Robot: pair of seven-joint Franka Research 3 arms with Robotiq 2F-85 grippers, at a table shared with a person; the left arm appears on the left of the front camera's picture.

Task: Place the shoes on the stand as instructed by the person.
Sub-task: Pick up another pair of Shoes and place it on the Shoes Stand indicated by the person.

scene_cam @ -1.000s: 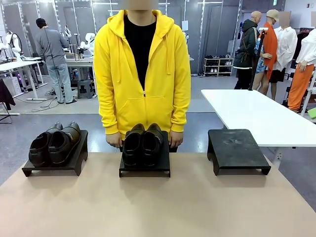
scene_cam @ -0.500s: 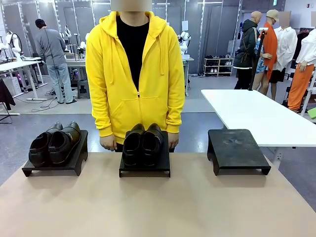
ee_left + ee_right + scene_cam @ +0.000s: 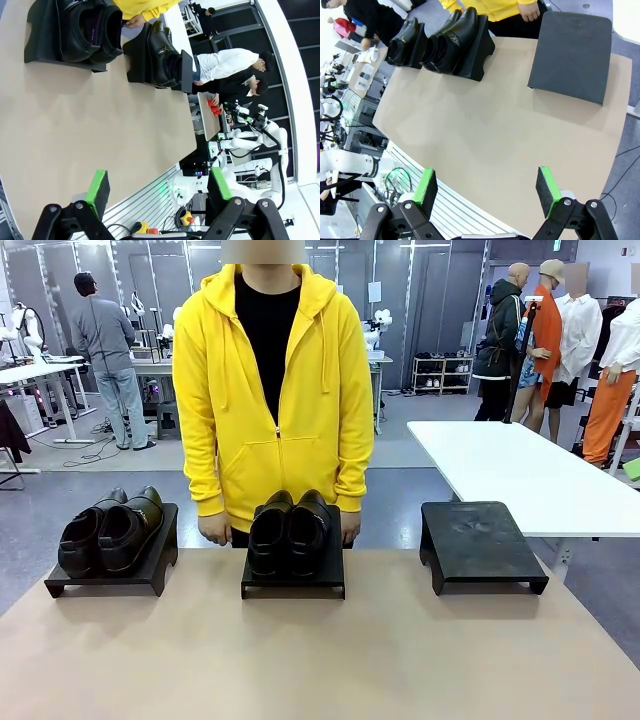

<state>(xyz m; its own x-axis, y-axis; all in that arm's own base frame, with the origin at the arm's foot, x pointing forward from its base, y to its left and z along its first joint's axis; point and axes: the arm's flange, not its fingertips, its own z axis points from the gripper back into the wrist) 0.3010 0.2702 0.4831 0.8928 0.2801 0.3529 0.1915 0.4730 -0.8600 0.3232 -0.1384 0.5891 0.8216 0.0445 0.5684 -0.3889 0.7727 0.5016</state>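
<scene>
the person [image 3: 272,390] in the top middle has stood up straight and dropped both hands behind the middle stand [image 3: 293,575], so a sign may come soon. two pairs of shoes [image 3: 288,530] sit on the left and middle stands; the right stand [image 3: 482,545] is bare. the left gripper [image 3: 160,192] and the right gripper [image 3: 487,190] both have fingers wide apart, holding nothing. no writing can be read.

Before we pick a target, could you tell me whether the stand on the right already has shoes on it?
No, the right stand is bare on top, while the left pair and middle pair sit on their own stands.
</scene>
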